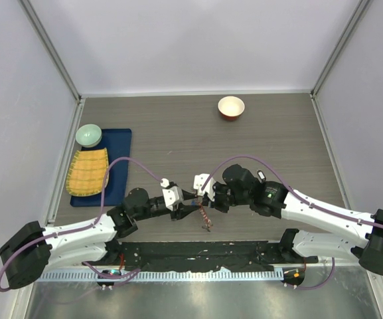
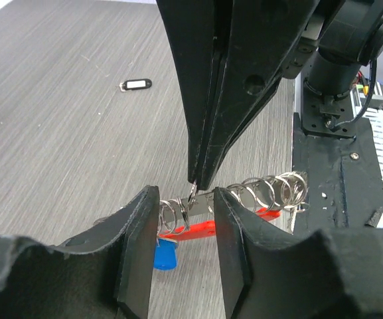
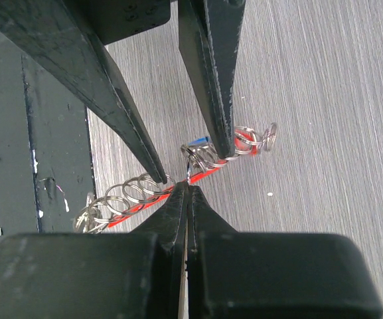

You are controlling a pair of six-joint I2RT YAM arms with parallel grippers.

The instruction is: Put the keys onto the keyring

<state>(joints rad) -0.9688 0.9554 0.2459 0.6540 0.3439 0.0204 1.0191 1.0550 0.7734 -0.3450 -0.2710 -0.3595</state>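
Observation:
The keyring (image 1: 205, 216) is a red bar (image 2: 192, 230) under a row of silvery rings (image 2: 265, 191), and it hangs between both grippers near the table's front edge. My left gripper (image 2: 185, 199) stands astride a stretch of the rings, its pads (image 2: 138, 246) not yet pressing them from both sides. A blue-headed key (image 2: 166, 256) dangles from the rings by the left pad. My right gripper (image 3: 188, 185) is shut, pinching a thin silvery piece (image 3: 190, 174) at the row. A black-and-white oval key (image 2: 137, 84) lies apart on the table.
A red-rimmed white bowl (image 1: 231, 107) stands at the back. At the left, a blue tray (image 1: 118, 159) holds a green bowl (image 1: 89, 135) and a yellow cloth (image 1: 89, 171). The black base plate (image 1: 198, 256) runs along the near edge.

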